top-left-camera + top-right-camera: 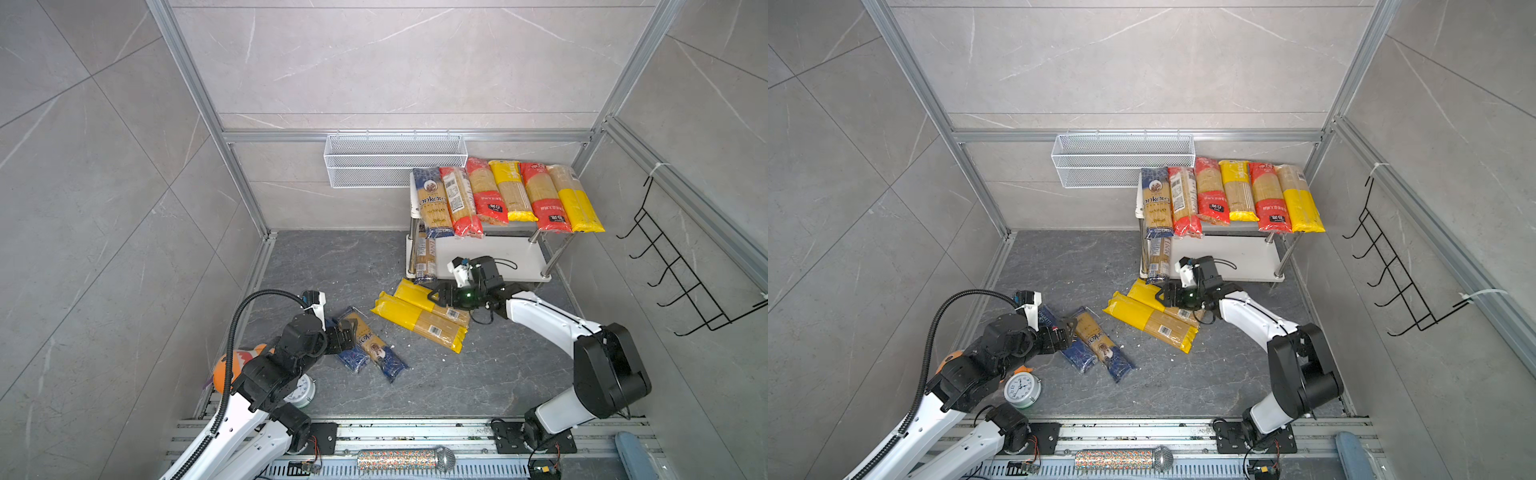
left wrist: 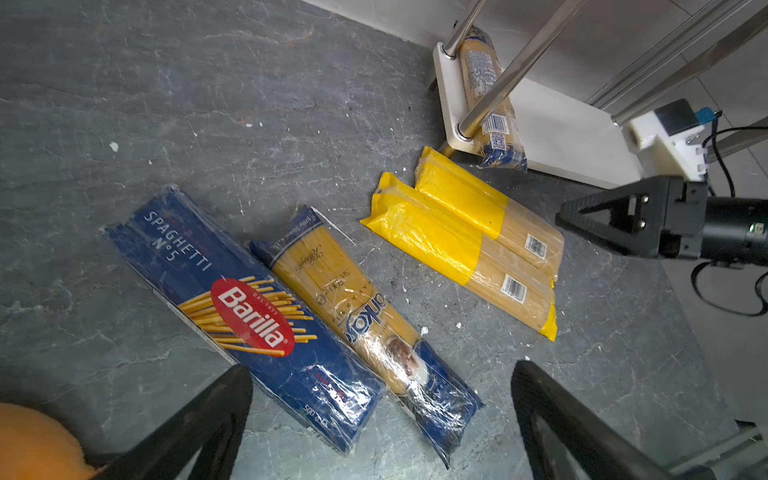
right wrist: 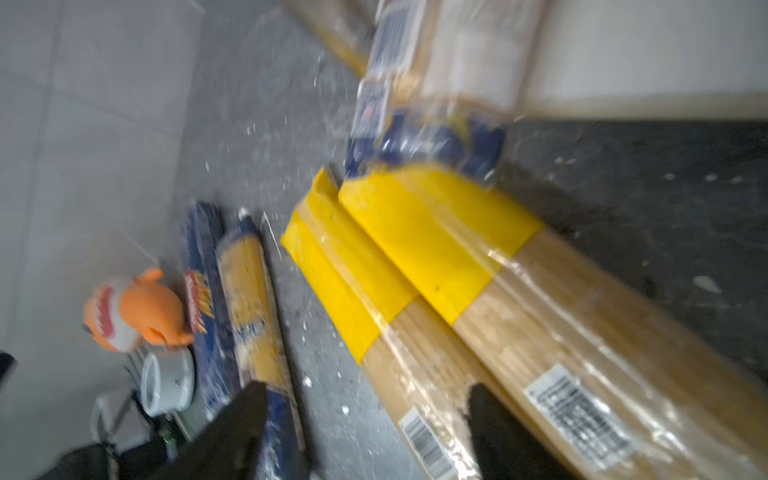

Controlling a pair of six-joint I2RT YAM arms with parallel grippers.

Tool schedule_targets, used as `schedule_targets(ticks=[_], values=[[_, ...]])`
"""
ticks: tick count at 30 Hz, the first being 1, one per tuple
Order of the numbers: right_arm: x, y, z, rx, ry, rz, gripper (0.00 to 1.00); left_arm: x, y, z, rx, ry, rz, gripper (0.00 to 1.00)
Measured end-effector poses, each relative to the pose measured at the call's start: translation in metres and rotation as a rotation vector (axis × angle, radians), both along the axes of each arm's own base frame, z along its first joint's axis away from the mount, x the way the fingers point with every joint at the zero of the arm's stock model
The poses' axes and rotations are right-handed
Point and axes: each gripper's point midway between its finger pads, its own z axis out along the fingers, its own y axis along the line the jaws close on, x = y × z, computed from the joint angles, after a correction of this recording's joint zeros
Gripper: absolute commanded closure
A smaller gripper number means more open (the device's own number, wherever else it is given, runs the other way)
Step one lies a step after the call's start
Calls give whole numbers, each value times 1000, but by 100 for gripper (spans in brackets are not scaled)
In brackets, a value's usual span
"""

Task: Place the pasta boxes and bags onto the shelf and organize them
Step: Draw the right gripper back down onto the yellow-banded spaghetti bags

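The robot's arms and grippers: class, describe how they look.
The left arm and right arm have white shells with black joints. A black ribbed cable hose runs along the left arm. The left gripper and right gripper are black with triangular fingers.

So we've got the shelf (image 1: 490, 253) in the back right corner of the floor (image 1: 478, 374). A row of six packs (image 1: 513, 193) lies across its top board, and one pack (image 1: 426, 259) along the lower board's left edge. Two bags (image 1: 419, 318) lie side by side just before the shelf's front left corner. Further left, the Barilla box (image 2: 232, 291) lies against another bag (image 1: 380, 347), with the clock (image 1: 1022, 390) near the floor's front left corner.
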Motion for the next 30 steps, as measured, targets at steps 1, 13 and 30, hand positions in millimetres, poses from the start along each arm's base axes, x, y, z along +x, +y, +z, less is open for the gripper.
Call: schedule_targets(ticks=[1, 13, 30], values=[[-14, 6, -5, -22, 6, 26, 13, -2, 0, -3, -12, 9, 1, 0], [-75, -4, -54, -272, 38, 67, 11, -23, 5, -66, -82, 163, 58, 0], [-48, -18, -78, -496, -1, 15, 0, -26, 4, -82, -96, 217, 78, 0]])
